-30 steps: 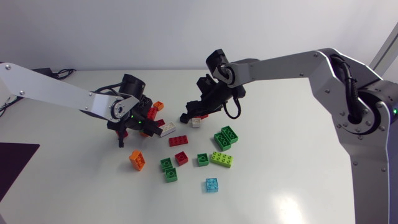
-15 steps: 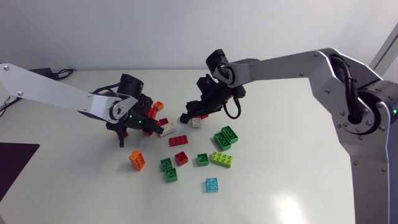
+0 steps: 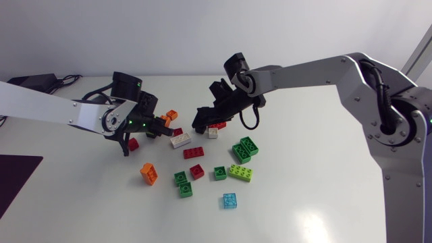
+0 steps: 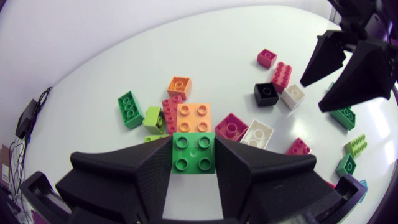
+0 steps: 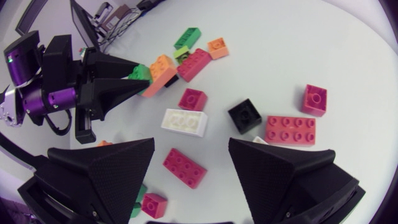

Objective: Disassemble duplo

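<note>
Reaching in from the left, the left arm (image 3: 47,106) has its left gripper (image 4: 193,144) clamped on a green two-by-two brick (image 4: 193,157), with one black finger pressed against each side. An orange two-by-two brick (image 4: 193,118) is joined to the green one's far end and juts out past the fingertips. Just beyond the pair, a lime brick (image 4: 152,119) and a small orange brick (image 4: 179,86) lie on the white table (image 3: 304,202).

Toward the middle, a white brick (image 3: 180,141) lies between the two grippers, with a red two-by-four brick (image 3: 194,152) close beside it.

The right arm (image 3: 317,67) stretches past the table's centre. Its right gripper (image 5: 191,142) hangs with its fingers spread wide and nothing between them. In the right wrist view, the white brick and a black brick (image 5: 244,116) lie ahead of the fingertips, and another red long brick (image 5: 185,167) lies on the table under the gap.

Farther right and nearer the front edge lie a dark green stack (image 3: 244,148), a lime long brick (image 3: 241,173) and a blue brick (image 3: 230,200), all well apart from both grippers.
</note>
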Controlling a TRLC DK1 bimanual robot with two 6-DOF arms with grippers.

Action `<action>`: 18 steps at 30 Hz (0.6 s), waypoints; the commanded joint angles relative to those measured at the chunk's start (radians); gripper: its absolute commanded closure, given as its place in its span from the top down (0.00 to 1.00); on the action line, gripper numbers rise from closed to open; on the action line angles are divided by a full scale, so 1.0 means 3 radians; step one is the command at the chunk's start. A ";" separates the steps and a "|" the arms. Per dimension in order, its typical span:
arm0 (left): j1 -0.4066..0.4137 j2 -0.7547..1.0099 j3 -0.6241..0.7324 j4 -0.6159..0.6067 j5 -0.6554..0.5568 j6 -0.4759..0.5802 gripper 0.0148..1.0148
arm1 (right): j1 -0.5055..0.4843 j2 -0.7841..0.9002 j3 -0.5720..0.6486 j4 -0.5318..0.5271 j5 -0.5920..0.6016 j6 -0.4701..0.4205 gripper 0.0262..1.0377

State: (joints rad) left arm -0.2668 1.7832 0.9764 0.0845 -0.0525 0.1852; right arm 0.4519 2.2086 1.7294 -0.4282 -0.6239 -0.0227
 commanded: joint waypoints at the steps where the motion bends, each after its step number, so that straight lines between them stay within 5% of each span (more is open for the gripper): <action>1: 0.0046 -0.0212 -0.0171 0.0163 0.0083 -0.0055 0.19 | 0.0018 -0.0208 -0.0201 0.0113 -0.0170 -0.0062 0.89; 12: -0.0138 -0.0544 -0.0478 0.0542 0.0574 0.0145 0.19 | -0.0039 -0.0311 -0.0288 0.0185 -0.0906 -0.0073 0.90; 18: -0.0374 -0.0698 -0.0667 0.0710 0.0681 0.0395 0.19 | -0.0049 -0.0346 -0.0324 0.0231 -0.0978 -0.0073 0.90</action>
State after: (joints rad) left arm -0.3618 1.6093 0.8116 0.2718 0.1406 0.2653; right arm 0.4442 2.1284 1.6592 -0.3664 -0.9081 -0.0269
